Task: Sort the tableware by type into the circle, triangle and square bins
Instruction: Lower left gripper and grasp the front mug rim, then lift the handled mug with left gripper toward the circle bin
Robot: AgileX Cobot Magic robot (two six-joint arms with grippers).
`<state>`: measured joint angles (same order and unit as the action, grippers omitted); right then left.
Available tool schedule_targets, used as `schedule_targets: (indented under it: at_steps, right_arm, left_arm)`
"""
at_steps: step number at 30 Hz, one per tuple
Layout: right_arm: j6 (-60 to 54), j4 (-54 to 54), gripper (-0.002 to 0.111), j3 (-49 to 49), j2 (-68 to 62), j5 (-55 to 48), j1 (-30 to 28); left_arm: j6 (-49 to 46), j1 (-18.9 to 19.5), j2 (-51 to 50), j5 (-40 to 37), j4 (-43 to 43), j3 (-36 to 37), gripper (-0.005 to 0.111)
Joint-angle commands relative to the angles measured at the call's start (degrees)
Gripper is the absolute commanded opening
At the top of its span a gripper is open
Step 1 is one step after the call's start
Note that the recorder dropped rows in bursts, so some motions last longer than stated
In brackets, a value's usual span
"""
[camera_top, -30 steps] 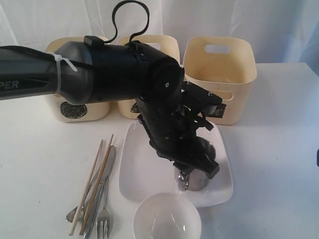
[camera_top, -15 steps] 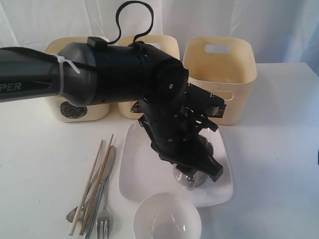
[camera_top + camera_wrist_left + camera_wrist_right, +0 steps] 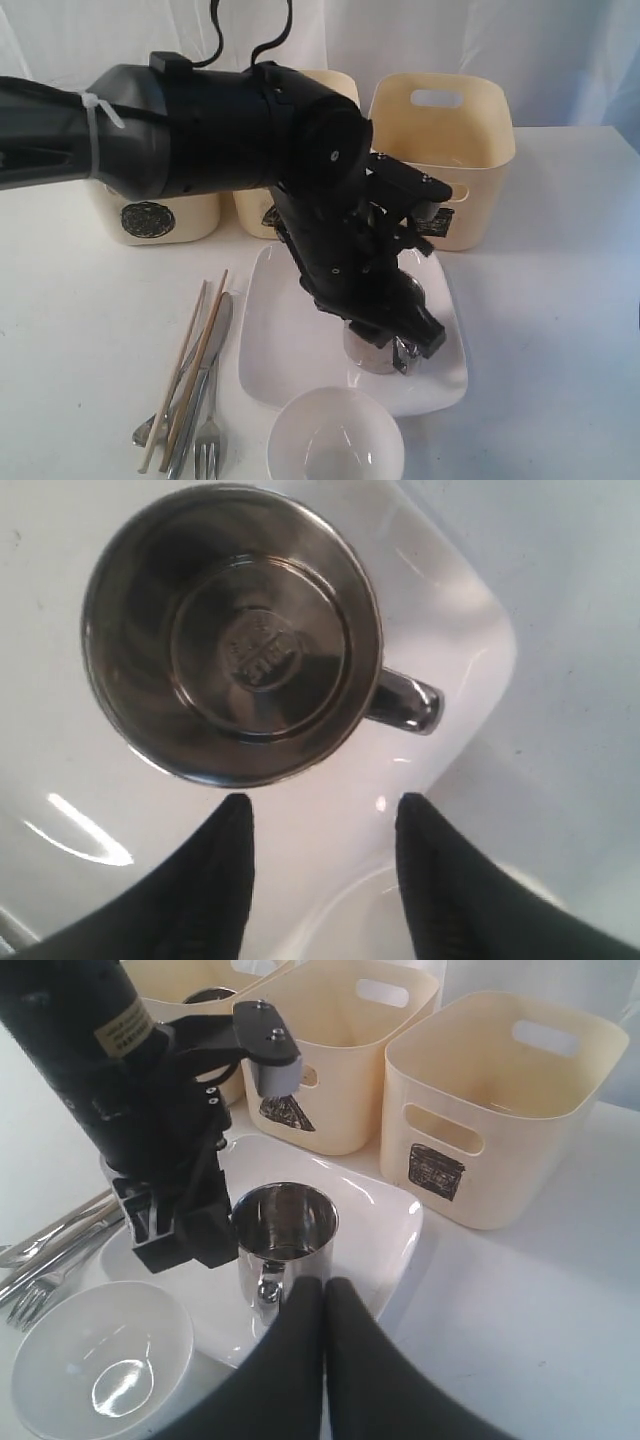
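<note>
On the white plate [image 3: 290, 340], the steel mug [image 3: 232, 635] sits half-hidden by the open left pincer [image 3: 322, 805]; right pincer [image 3: 324, 1285] closed.

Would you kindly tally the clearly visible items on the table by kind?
Cream plastic bins: 3
Steel handled mug: 1
White round bowl: 1
White square plate: 1
Wooden chopsticks: 2
Steel knife, fork, spoon: 3
Total: 11
</note>
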<state>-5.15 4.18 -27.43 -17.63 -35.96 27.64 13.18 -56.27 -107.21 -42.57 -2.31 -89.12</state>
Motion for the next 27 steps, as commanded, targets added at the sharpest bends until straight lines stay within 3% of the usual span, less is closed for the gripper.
schedule_targets:
  at_steps: [1,5,10,14,27]
  right_arm:
    - [0.39,-0.64,0.0,0.2,0.28,-0.23,-0.35]
    - [0.39,-0.64,0.0,0.2,0.28,-0.23,-0.35]
    - [0.39,-0.64,0.0,0.2,0.28,-0.23,-0.35]
    - [0.39,-0.64,0.0,0.2,0.28,-0.23,-0.35]
    - [0.39,-0.64,0.0,0.2,0.28,-0.23,-0.35]
  left_arm:
    - [-4.67,-0.11,0.67,-0.32,-7.54,0.36,0.05]
    - [2.54,1.95,0.67,2.22,-12.04,0.36,0.05]
    - [6.59,5.02,0.44,8.0,-11.7,0.36,0.05]
    - [7.45,6.49,-0.23,8.31,-9.67,0.36,0.05]
    - [5.89,6.64,-1.47,8.55,-1.51,0.36,0.05]
